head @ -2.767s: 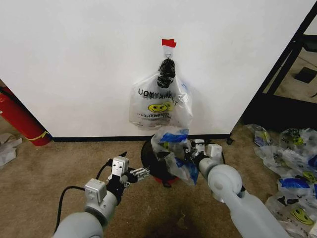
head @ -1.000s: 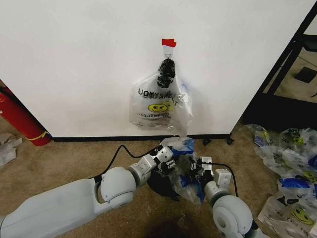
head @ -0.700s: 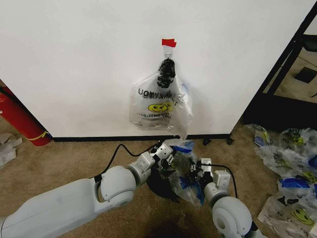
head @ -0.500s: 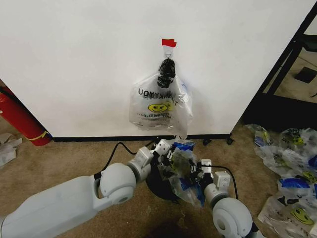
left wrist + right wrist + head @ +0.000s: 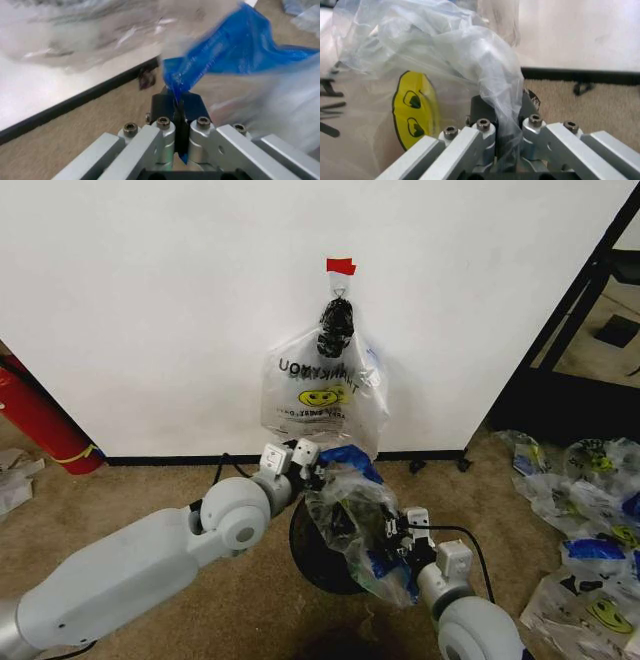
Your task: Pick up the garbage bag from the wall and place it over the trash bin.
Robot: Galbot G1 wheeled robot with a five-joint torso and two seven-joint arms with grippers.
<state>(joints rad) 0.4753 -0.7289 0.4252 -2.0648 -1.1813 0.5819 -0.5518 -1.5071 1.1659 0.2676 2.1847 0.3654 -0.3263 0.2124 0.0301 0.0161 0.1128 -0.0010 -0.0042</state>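
Head view: the garbage bag (image 5: 362, 525) is off the wall (image 5: 150, 300) and stretched at lower centre above the trash bin (image 5: 312, 555), not yet over its rim. The left gripper (image 5: 318, 466) has swung toward the wall since a moment ago, spreading the bag; the right gripper (image 5: 400, 535) holds the near side.

Left wrist view: the left gripper (image 5: 176, 108) is clamped on a blue edge.

Right wrist view: the right gripper (image 5: 502, 112) pinches clear film.

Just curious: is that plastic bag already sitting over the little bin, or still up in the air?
Still in the air. The garbage bag hangs stretched between the left hand and right hand, both pinching it, above the trash bin.
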